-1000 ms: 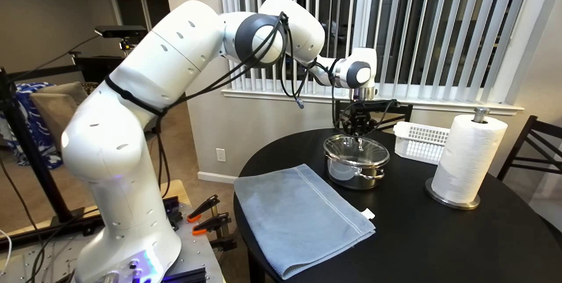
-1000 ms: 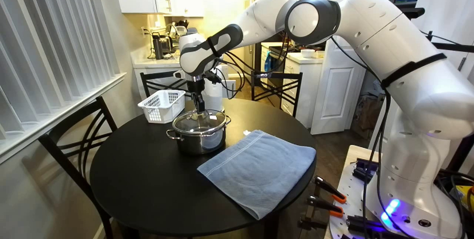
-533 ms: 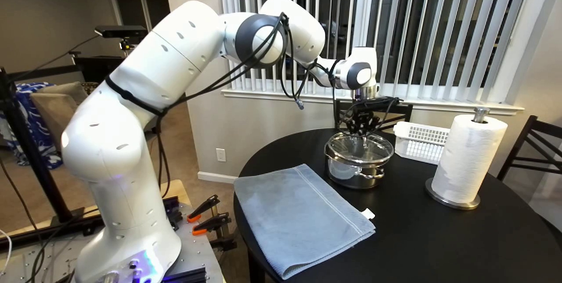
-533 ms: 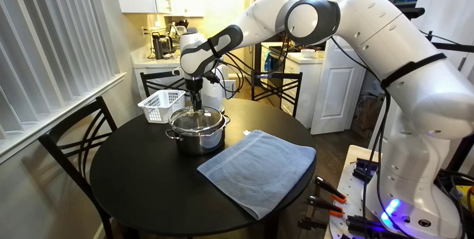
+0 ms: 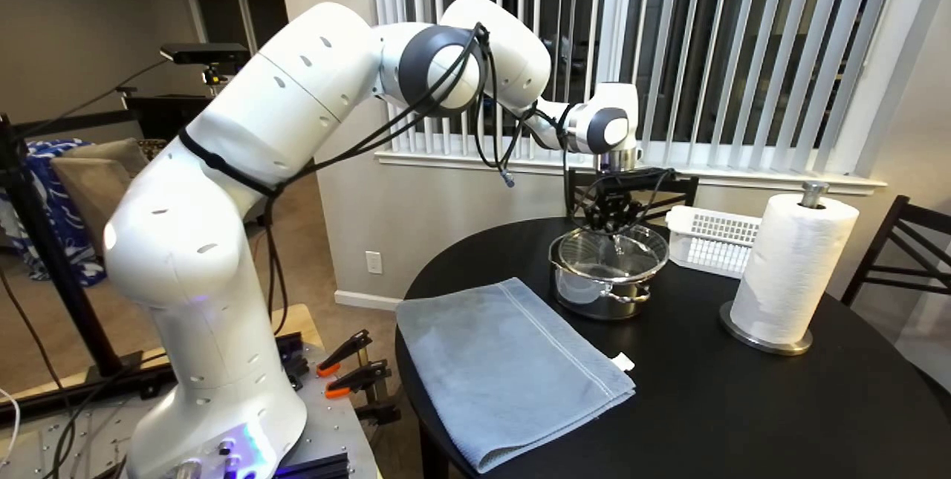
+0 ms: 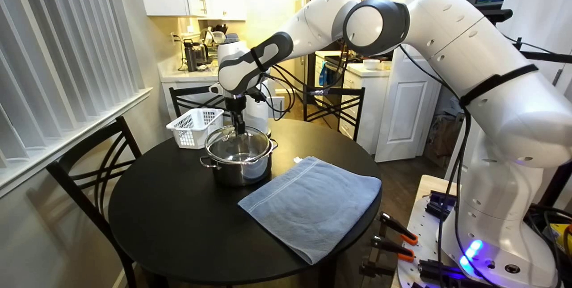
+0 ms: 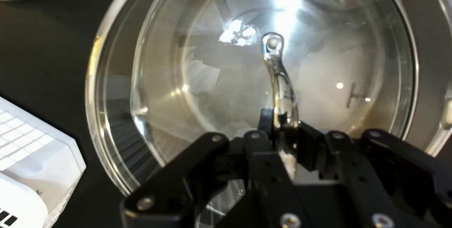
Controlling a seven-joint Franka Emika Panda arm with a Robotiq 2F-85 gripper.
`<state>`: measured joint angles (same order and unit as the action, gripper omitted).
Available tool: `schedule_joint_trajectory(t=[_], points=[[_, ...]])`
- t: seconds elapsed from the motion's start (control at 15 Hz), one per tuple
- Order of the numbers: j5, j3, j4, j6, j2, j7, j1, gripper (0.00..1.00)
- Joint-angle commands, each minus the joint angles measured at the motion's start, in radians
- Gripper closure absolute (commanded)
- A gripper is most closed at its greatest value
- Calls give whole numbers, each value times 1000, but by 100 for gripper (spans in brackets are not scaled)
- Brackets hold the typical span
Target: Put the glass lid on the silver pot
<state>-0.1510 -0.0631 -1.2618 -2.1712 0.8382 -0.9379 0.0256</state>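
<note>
My gripper [image 7: 285,132] is shut on the arched metal handle [image 7: 280,90] of the glass lid, with one pad at each side of it. The gripper also shows in both exterior views [image 5: 614,231] [image 6: 240,130]. The clear glass lid [image 5: 605,260] [image 6: 234,149] hangs at the top of the silver pot, tilted, with its far edge raised in an exterior view. It is off-centre, shifted toward the basket side. The silver pot [image 5: 594,297] [image 6: 241,174] stands upright on the table; its inside shows through the glass in the wrist view. I cannot tell where the lid touches the rim.
A white slotted basket [image 5: 715,241] [image 6: 195,128] stands close behind the pot, also in the wrist view [image 7: 39,150]. A paper towel roll [image 5: 791,271] stands near it. A folded blue cloth [image 5: 513,367] [image 6: 313,203] lies beside the pot on the black round table [image 6: 178,216].
The lid and gripper have shifted off the pot's centre toward the basket. The lid rose a little, then my gripper dipped slightly and the lid became more tilted. The pot has stayed put.
</note>
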Motion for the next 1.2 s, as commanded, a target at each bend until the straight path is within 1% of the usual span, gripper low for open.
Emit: schedule_joint_trajectory(t=[0.0, 0.27, 0.87, 1.13], points=[[1, -9, -7, 71, -26, -4, 7, 98], [-1, -9, 1, 127, -41, -4, 4, 98], [11, -19, 14, 169, -46, -11, 8, 98], [26, -23, 41, 230, -37, -10, 14, 98]])
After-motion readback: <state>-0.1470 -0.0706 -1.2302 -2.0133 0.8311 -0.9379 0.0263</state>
